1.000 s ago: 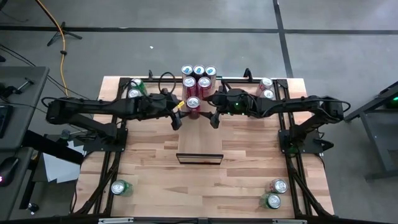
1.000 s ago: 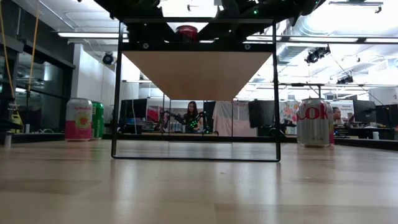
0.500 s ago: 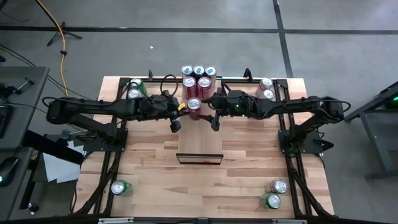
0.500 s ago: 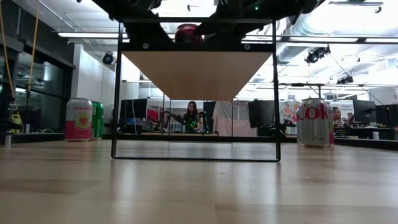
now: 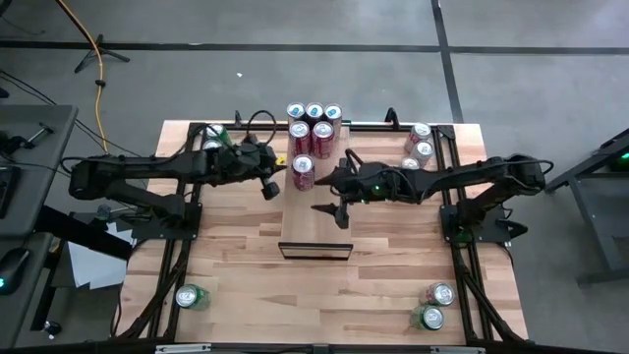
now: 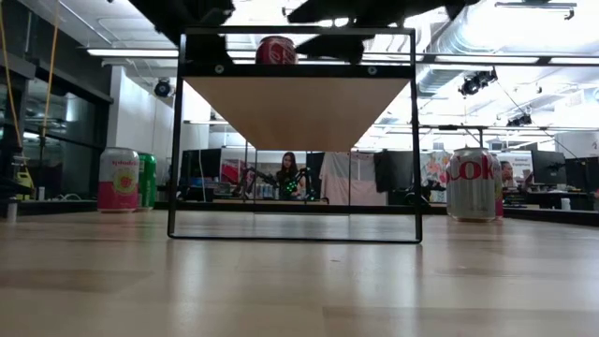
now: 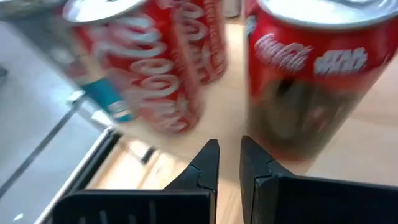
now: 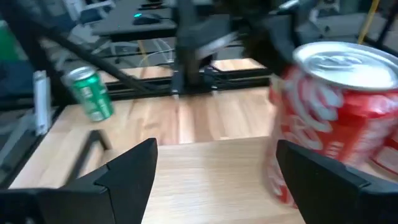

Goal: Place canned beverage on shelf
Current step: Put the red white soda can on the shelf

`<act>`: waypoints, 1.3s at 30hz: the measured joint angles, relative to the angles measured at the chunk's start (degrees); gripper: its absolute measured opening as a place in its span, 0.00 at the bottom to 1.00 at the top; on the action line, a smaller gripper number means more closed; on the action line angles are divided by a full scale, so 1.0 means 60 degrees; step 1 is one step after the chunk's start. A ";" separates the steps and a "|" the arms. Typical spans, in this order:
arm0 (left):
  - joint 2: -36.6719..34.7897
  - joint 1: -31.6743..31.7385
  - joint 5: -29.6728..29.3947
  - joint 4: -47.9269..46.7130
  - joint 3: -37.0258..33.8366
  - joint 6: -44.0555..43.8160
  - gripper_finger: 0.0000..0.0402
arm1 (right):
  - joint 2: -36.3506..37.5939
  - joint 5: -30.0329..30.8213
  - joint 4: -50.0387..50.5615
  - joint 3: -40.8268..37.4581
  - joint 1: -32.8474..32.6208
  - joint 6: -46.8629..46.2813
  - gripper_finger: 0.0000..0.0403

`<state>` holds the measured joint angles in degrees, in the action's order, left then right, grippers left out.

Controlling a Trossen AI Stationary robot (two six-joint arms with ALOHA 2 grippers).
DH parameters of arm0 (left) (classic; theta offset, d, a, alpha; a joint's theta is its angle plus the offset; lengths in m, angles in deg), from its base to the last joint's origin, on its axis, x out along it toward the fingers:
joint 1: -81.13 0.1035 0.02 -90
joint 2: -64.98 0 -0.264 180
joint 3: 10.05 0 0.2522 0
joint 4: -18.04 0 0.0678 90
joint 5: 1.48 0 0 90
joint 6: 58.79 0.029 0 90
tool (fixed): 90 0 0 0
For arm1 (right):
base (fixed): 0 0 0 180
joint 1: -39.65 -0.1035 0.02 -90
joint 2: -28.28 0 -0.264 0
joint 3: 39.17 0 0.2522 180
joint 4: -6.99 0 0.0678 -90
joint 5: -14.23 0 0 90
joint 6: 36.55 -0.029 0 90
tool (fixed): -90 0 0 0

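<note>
The shelf [image 5: 314, 221], a long pale wood panel on a thin dark frame [image 6: 298, 108], stands mid-table. Several red cans [image 5: 314, 120] are grouped at its far end. One red can [image 5: 303, 169] stands upright on its base just nearer, alone [image 6: 276, 50]. My left gripper [image 5: 267, 189] hovers shut beside the shelf's left edge, just left of that can [image 7: 311, 74]; its shut fingertips [image 7: 228, 155] hold nothing. My right gripper [image 5: 334, 210] hangs open over the shelf, nearer than the can [image 8: 336, 118], with nothing between its fingers [image 8: 216, 149].
Loose cans stand on the tabletop: a pair at the far left [image 5: 211, 140], three at the far right [image 5: 421, 140], a green one near left [image 5: 192, 296], two near right [image 5: 434, 305]. In the low view, a pink can [image 6: 118, 178] and a Diet Coke can [image 6: 472, 183] flank the shelf frame.
My left gripper has drawn back from the lone can toward the table's left edge and its fingers have come together. My right gripper has pulled away from the can toward the near edge, staying open. The can stays upright on the shelf, now standing free of both.
</note>
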<state>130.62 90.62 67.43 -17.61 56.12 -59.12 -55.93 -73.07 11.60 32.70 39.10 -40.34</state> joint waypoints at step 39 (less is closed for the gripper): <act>-0.1364 -0.0458 0.1461 0.3872 -0.2579 -0.3164 0.00 | 0.0019 -0.0390 0.0413 0.0000 0.1409 0.0424 0.72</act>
<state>122.43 87.87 76.20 5.63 40.64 -78.10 -55.81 -75.40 14.08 32.70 47.55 -37.80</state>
